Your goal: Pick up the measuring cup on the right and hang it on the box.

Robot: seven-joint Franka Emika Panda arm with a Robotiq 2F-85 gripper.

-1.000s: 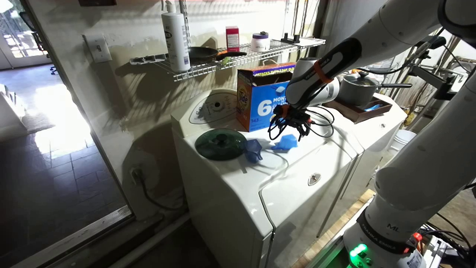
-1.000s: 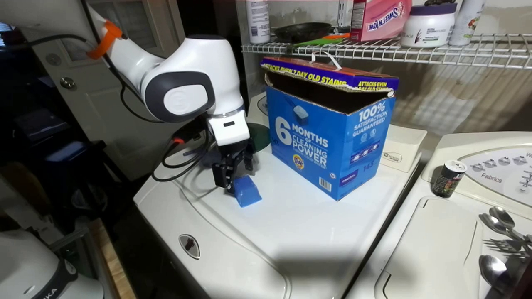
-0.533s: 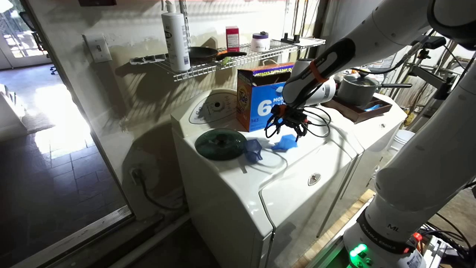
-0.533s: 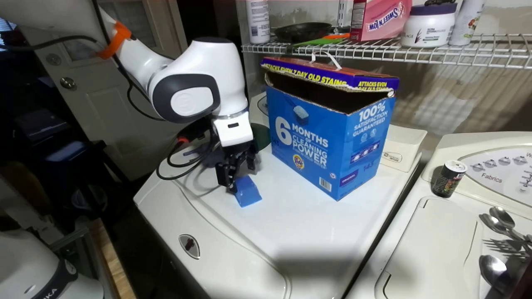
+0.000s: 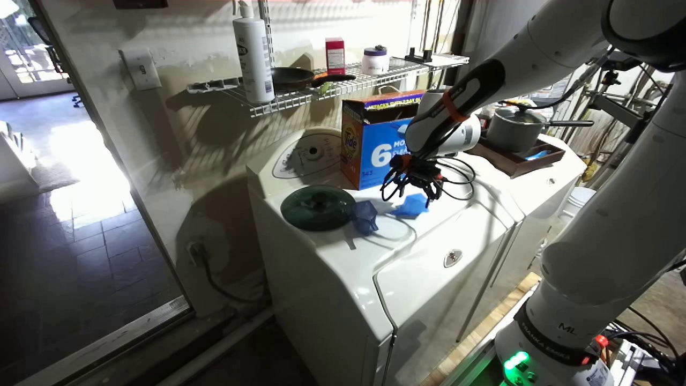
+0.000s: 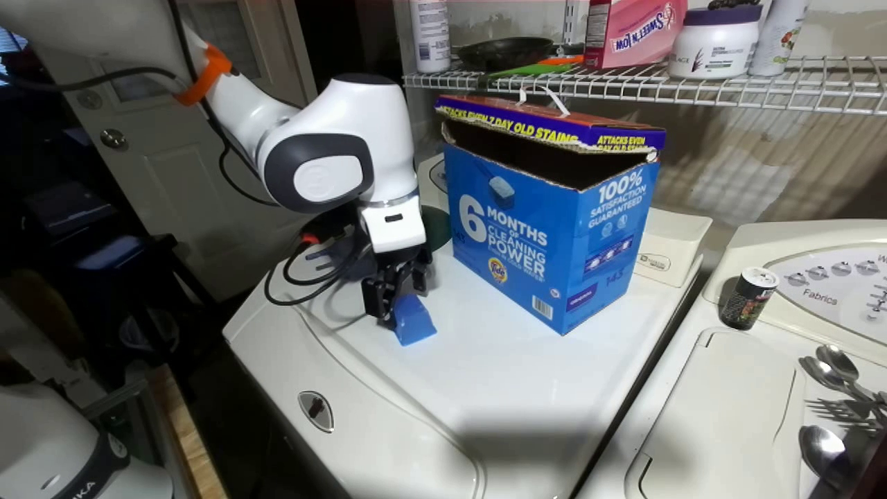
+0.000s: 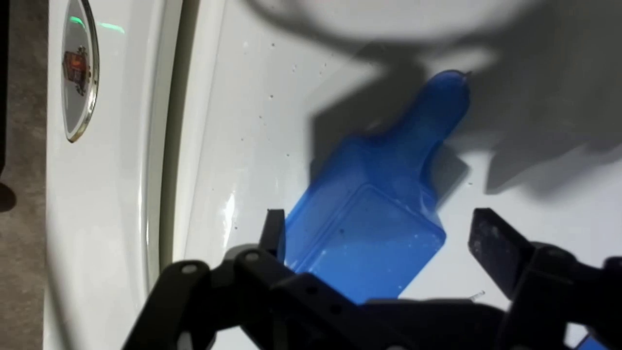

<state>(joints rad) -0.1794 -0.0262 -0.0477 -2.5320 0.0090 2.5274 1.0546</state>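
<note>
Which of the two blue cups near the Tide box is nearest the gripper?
The bright blue measuring cup, framed by the open gripper in the wrist view; the darker-looking cup lies farther away, beside the green lid.

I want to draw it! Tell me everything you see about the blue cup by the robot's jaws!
The measuring cup looks like bright blue, slightly see-through plastic, with a boxy body and short, rounded handle. It rests on the white appliance, apart from the box, one flat face up; I can't make out its opening. In the wrist view, open jaws frame it; whether either touches it is unclear.
</note>
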